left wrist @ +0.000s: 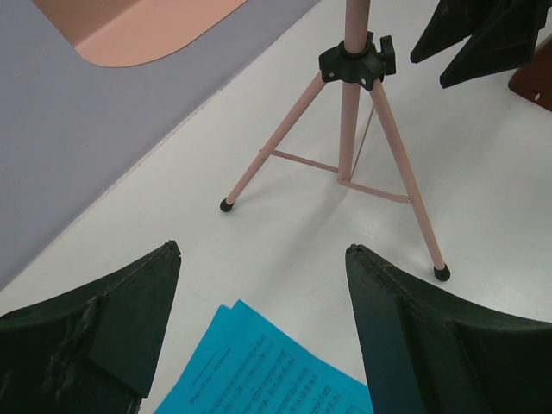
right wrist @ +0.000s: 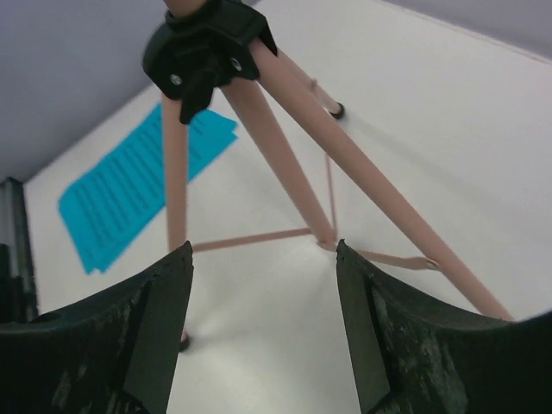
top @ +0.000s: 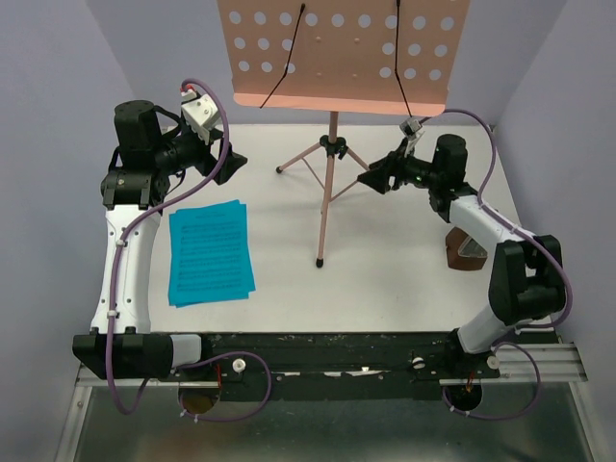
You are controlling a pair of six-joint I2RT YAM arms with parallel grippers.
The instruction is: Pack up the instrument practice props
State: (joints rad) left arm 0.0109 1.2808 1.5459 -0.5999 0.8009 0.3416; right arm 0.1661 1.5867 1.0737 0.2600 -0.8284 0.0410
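Lilac walls (top: 58, 115) are enclosing a white table (top: 385, 279); the salmon-pink music stand (top: 327, 67) is standing upright beside blue music sheets (top: 210, 252), left gripper (left wrist: 263, 250) and right gripper (right wrist: 263, 246) both gaping empty.

Salmon-pink music stand (top: 327, 192) with hole-dotted desk (top: 337, 77), bright blue sheets (top: 210, 252) with dark print, brown metronome (top: 466, 252), white table (top: 385, 289)

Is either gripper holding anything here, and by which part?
Nothing is held. Left gripper and right gripper are open and empty, near the music stand.
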